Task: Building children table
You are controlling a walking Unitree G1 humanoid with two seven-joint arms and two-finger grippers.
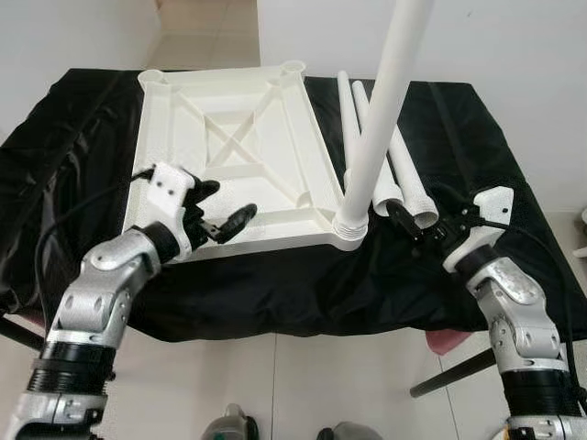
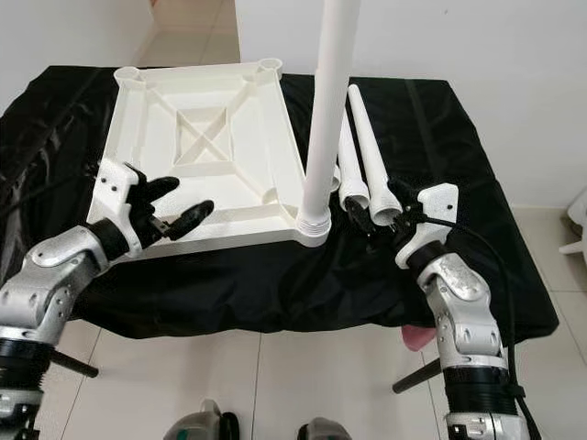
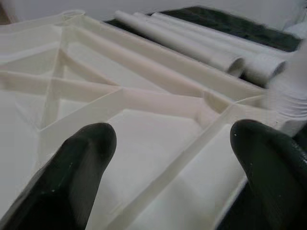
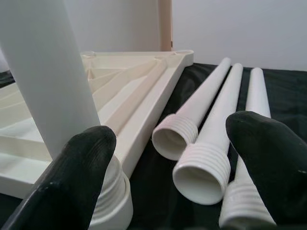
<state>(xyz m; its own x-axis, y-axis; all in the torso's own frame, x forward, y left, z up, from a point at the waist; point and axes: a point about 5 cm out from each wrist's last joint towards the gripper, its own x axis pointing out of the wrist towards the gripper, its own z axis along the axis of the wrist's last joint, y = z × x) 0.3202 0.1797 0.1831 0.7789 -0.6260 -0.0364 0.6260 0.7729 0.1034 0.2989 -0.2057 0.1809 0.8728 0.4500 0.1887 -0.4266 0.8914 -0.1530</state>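
Right wrist view: right pincer gapes empty, facing three loose legs at centre frame, pointing lengthwise away.

Upright leg top cut off by frame edge.

Upright leg between tabletop and loose legs; bare cloth beyond.

White walls, tiled floor
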